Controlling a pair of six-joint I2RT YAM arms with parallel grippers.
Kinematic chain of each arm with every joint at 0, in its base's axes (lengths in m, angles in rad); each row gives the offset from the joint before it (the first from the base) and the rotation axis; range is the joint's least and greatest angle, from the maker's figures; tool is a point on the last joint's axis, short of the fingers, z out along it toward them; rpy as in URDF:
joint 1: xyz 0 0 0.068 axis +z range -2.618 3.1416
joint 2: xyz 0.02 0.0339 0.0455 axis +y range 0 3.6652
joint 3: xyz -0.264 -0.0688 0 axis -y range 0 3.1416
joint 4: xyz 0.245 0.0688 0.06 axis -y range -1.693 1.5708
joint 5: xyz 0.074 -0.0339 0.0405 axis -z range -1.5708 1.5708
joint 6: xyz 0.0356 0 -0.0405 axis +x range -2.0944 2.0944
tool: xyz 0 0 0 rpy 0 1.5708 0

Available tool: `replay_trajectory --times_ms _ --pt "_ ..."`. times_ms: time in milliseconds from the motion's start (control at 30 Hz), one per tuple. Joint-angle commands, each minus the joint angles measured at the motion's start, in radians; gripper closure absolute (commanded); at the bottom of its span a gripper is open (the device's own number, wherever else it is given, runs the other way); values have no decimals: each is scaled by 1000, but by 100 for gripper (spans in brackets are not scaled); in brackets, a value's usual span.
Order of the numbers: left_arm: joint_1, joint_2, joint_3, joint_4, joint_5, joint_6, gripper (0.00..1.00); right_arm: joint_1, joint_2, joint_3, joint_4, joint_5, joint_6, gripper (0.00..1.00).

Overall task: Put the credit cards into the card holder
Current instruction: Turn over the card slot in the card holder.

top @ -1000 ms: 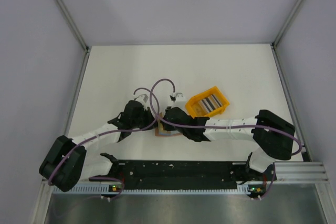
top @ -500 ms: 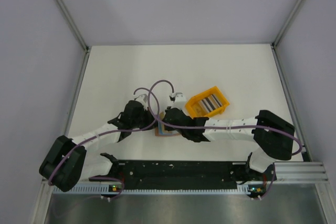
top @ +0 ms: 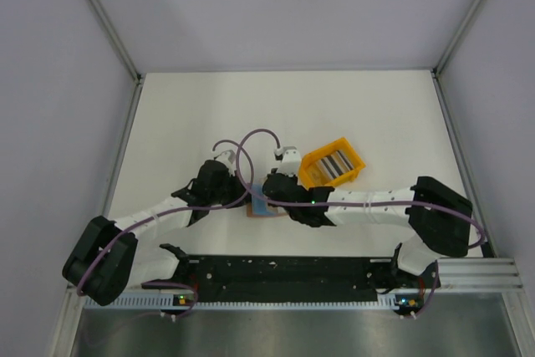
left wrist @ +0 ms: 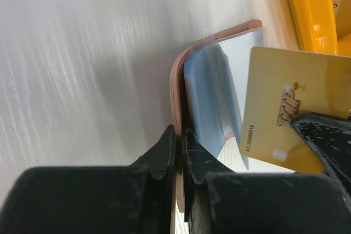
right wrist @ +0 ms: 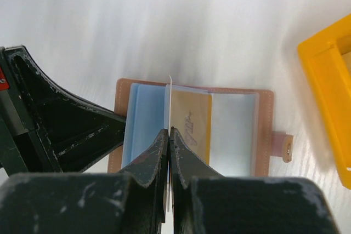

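The tan card holder point(right wrist: 263, 135) lies open on the table, with light blue point(right wrist: 143, 119) and clear inner sleeves. My left gripper point(left wrist: 178, 132) is shut on the edge of its tan cover point(left wrist: 176, 80) and holds that side raised. My right gripper point(right wrist: 169, 131) is shut on a gold credit card point(left wrist: 279, 108), seen edge-on in its own view point(right wrist: 170, 89), held upright over the sleeves. In the top view both grippers, the left point(top: 241, 196) and the right point(top: 267, 196), meet over the holder point(top: 259, 206). More cards point(top: 334, 165) stand in the yellow tray.
The yellow walled tray point(top: 354, 169) sits just right of and behind the holder; it also shows in the right wrist view point(right wrist: 323, 91) and the left wrist view point(left wrist: 312, 9). Both arms cross the near middle of the table. The holder's strap tab point(right wrist: 285, 147) sticks out right.
My right gripper has moved a little right with the gold card, over the holder. The holder's light blue sleeve now shows between the grippers. The left arm has stayed put.
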Motion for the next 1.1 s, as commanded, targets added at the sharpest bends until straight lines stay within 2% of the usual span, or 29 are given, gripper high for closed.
replay_trajectory --times_ms 0,267,367,500,633,867,1067 --pt "0 -20 -1 15 -15 10 100 13 -70 10 -52 95 -36 100" --pt "0 -12 -5 8 -33 19 100 2 -149 -39 -102 126 -30 100" --pt "0 -3 -8 16 -36 18 100 -34 -188 -62 -66 15 -51 100" --pt "0 24 -11 31 -42 21 100 -146 -208 -134 95 -322 -70 100" --pt "2 60 -18 53 -49 22 100 -222 -173 -183 221 -536 -25 100" --pt "3 101 -19 70 -56 19 100 -254 -79 -215 335 -656 36 100" --pt "3 101 -21 64 -62 22 100 -274 -36 -255 407 -653 104 100"
